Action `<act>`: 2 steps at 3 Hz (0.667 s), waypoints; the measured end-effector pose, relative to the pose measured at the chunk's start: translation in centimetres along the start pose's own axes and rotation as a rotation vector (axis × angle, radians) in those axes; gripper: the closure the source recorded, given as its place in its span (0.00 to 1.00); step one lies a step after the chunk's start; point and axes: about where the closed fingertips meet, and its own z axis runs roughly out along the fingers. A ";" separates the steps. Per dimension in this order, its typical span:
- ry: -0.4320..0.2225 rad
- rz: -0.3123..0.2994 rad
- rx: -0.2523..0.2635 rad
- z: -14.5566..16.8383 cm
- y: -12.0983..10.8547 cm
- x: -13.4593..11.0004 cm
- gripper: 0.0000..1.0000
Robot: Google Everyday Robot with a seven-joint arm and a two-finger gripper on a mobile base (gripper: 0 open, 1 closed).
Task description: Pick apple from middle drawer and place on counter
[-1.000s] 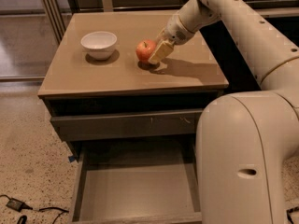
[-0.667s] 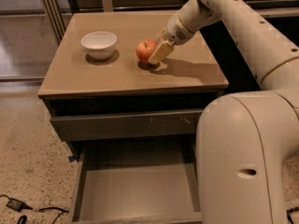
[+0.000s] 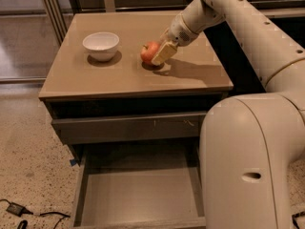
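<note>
The red apple (image 3: 147, 51) sits on the tan counter (image 3: 124, 75), right of centre. My gripper (image 3: 155, 56) reaches down from the upper right and is open at the apple, its beige near finger (image 3: 163, 53) against the apple's right side; the far finger is hidden behind the fruit. The middle drawer (image 3: 138, 190) is pulled open below and its floor is bare.
A white bowl (image 3: 101, 44) stands on the counter left of the apple. A closed grey drawer front (image 3: 128, 128) lies above the open drawer. My arm's large white body (image 3: 248, 166) fills the lower right. Black cables (image 3: 19, 211) lie on the speckled floor at the left.
</note>
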 end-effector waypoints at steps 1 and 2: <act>0.000 0.000 0.000 0.0 0.0 0.0 0.00; 0.000 0.000 0.000 0.0 0.0 0.0 0.00</act>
